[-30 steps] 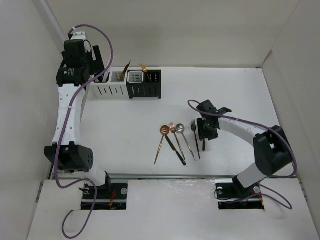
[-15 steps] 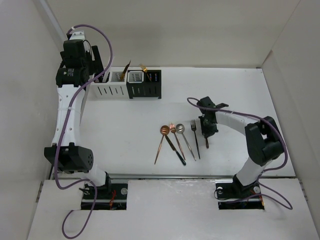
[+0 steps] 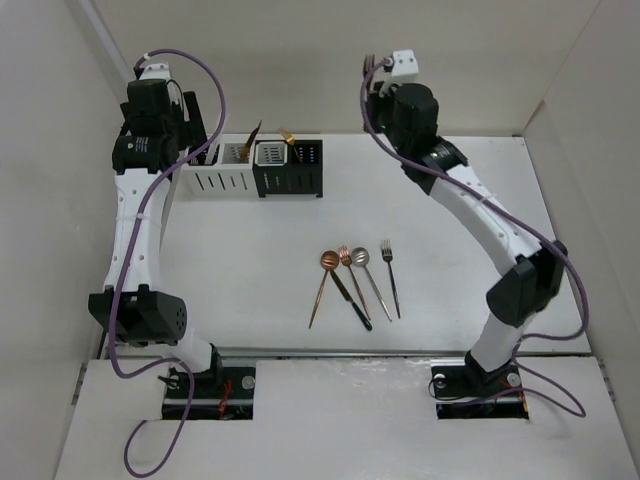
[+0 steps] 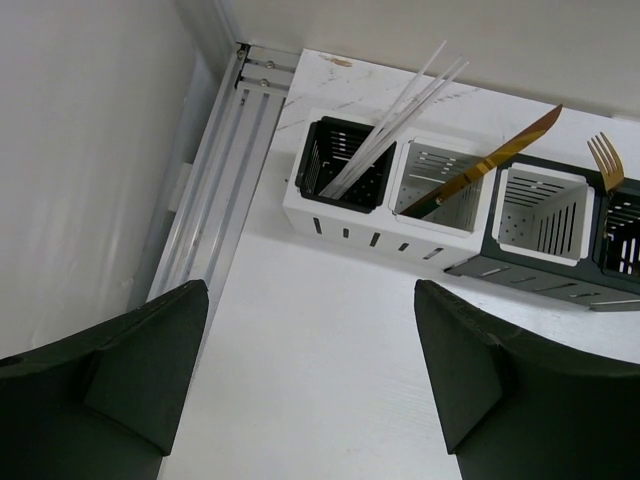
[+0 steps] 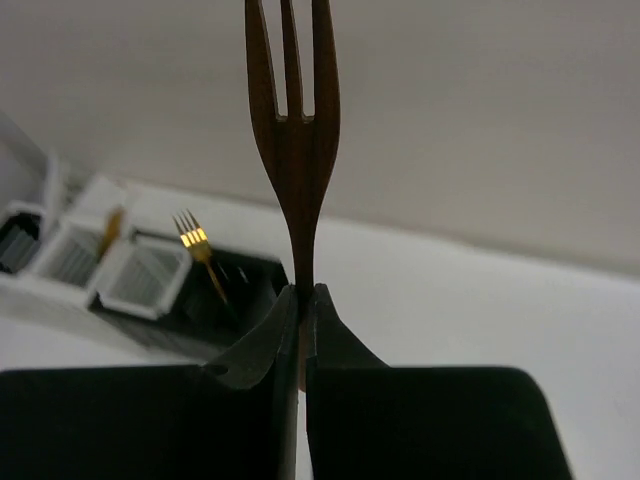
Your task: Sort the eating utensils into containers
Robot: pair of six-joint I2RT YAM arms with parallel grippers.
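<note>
at the back left of the table [image 3: 230,260] stands the row of four caddies [image 3: 258,168], partly filled. the far black caddy [image 4: 345,165] holds white chopsticks [image 4: 395,115], the white one beside it [image 4: 440,185] a gold knife [image 4: 490,160], and the black one at the right end [image 4: 622,225] a gold fork [image 4: 606,160]. the third, white caddy [image 4: 540,205] shows nothing inside from this angle.

near the middle front of the table, five utensils lie close together, not yet sorted: a copper spoon [image 3: 322,283], a dark-handled knife, a copper fork, a silver spoon [image 3: 368,272] and a slim fork [image 3: 391,278]. the job looks a little past halfway.

the right arm [image 3: 470,200] is stretched high toward the back wall, well right of the caddies. its tool [image 5: 303,300] is pinched tight on the handle of a brown fork [image 5: 292,140], which stands upright with tines up. this fork is probably bound for the caddy with the gold fork.

the left arm [image 3: 135,200] reaches up over the back left corner, above the caddies. its tool [image 4: 310,300] is spread wide and holds nothing.
</note>
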